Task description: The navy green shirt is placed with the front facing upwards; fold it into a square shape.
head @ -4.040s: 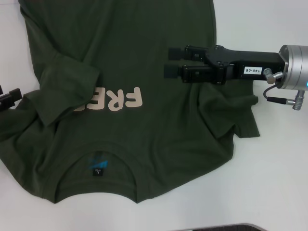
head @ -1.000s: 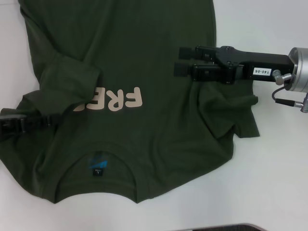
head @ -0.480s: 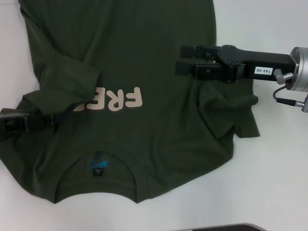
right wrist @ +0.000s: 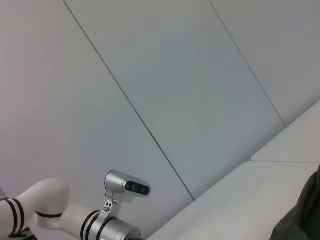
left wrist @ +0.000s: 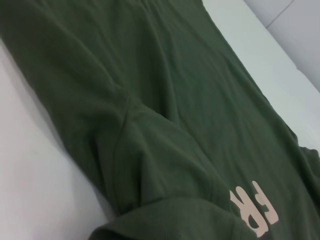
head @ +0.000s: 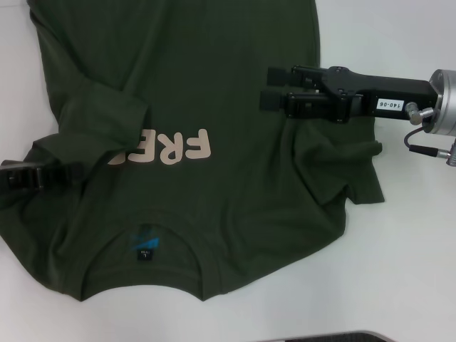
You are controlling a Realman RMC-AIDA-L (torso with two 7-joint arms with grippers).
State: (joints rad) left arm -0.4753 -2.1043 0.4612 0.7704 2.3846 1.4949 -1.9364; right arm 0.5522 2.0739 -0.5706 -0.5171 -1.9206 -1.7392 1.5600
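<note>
Shirt (head: 214, 107) lies flat on the white table (head: 399, 271), front up, collar toward you, "FREE" print (head: 167, 148) mid-chest. Left sleeve (head: 100, 117) is already folded in over the chest and covers part of the print; right sleeve (head: 349, 171) is bunched at the edge.

Left gripper (head: 71, 173) sits low on the cloth at the left shoulder, tips pointing inward just short of the print. Can't tell whether its fingers are apart or together.

Right gripper (head: 269, 87) hovers over the right chest, fingers slightly apart with a narrow gap and nothing between them; the bunched sleeve lies just on the near side of them.

Handling, my read: light, soft cotton, no stiffness. It'll sag and drag wrinkles, and a shallow pinch may catch only the top layer. Take it at seams, meaning shoulder seam, sleeve hem or side edge, where the fabric is doubled. Lift just enough to clear, then lay it over.
</note>
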